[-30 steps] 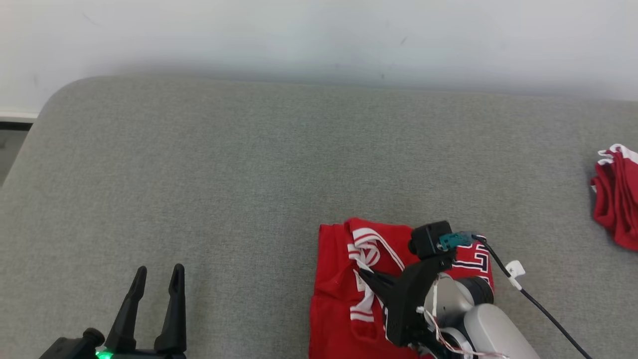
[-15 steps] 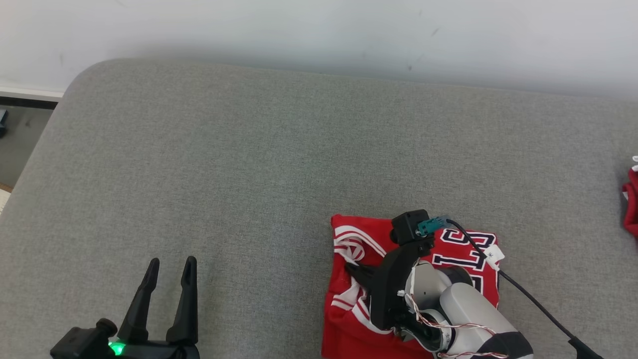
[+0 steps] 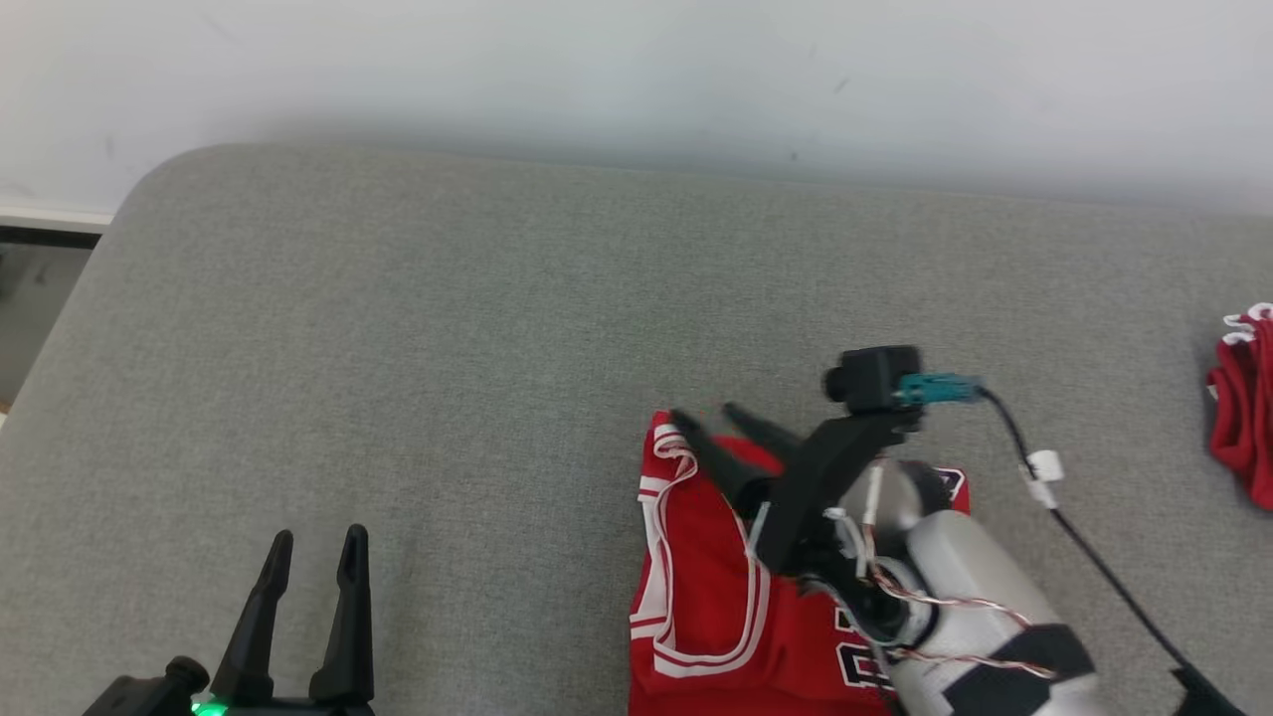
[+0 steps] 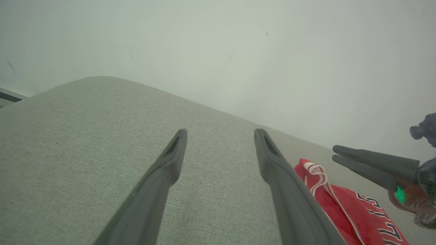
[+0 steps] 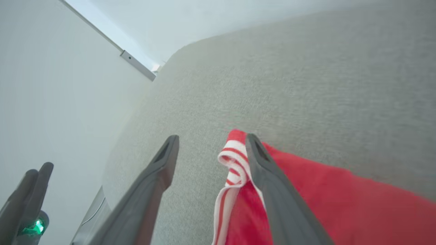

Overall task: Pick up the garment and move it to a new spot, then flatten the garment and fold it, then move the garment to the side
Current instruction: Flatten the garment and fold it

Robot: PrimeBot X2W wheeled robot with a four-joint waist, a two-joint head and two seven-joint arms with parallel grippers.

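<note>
The red jersey (image 3: 701, 597) with white trim lies folded on the grey cushion (image 3: 448, 348), right of centre near the front edge. My right gripper (image 3: 704, 416) hovers open over the jersey's far left corner. In the right wrist view the right gripper (image 5: 212, 137) has one finger above the striped trim of the jersey (image 5: 306, 204) and the other above bare cushion. My left gripper (image 3: 318, 537) stands open at the lower left, well clear of the cloth. In the left wrist view the left gripper (image 4: 220, 132) has nothing between its fingers, with the jersey (image 4: 340, 207) off to the right.
A second red garment (image 3: 1243, 408) lies bunched at the cushion's right edge. A white wall (image 3: 636, 70) runs behind the cushion. The cushion's rounded left corner drops to the floor (image 3: 25, 288). A black cable (image 3: 1084, 557) trails from the right wrist.
The right gripper has lifted off the jersey, spread its fingers and moved to the cloth's far left corner. The jersey's top face looks different. The head view has shifted; the left arm has stayed put.
</note>
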